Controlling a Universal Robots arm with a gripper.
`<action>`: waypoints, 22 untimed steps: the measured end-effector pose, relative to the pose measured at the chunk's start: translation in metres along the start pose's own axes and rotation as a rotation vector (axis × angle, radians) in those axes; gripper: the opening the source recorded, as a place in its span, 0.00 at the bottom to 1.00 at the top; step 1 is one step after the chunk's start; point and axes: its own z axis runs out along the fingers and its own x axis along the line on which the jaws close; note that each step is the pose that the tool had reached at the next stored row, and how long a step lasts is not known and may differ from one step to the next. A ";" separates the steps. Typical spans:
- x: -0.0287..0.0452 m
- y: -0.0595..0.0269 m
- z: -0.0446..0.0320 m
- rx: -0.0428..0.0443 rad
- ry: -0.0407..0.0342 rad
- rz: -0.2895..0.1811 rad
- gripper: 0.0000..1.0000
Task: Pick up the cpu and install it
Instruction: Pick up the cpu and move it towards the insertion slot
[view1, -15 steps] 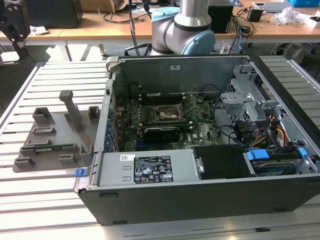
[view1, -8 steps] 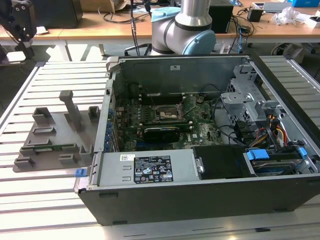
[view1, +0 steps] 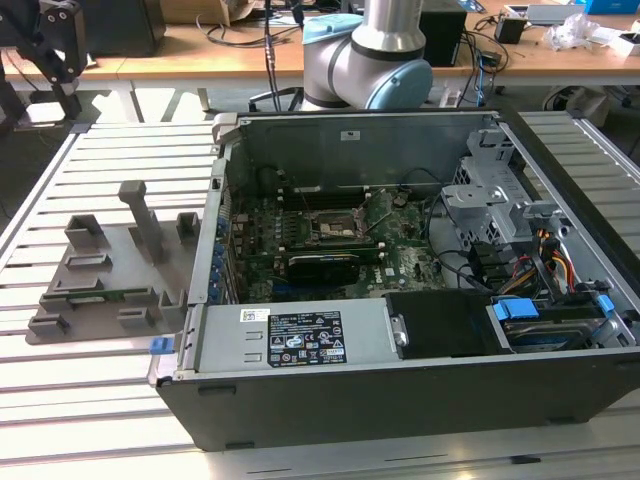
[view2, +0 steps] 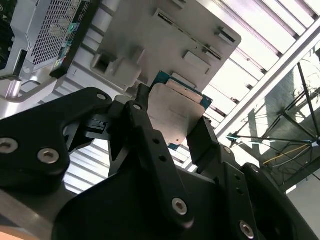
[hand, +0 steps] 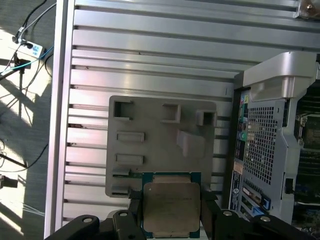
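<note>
Gripper (hand: 171, 212) fingers (hand: 134, 212) clamped on two opposite edges of the cpu (hand: 170, 205), metal plate facing the camera in both wrist views (view2: 175, 117). Behind it is the grey parts tray (hand: 160, 135) on the slatted table (hand: 150, 60), with the open computer case (view1: 400, 300) beside the tray.

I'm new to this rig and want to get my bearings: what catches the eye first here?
In the first wrist view, the pincer grips the cpu by two opposite edges, with the grey parts tray beyond it. In the exterior view, the open computer case sits centrally, its motherboard exposed.
</note>
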 end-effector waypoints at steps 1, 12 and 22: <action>-0.0029 -0.0002 0.0001 0.0000 0.0001 0.000 0.55; -0.0328 -0.0026 0.0010 -0.0001 0.0003 0.000 0.55; -0.0602 -0.0048 0.0017 0.0000 0.0006 0.000 0.55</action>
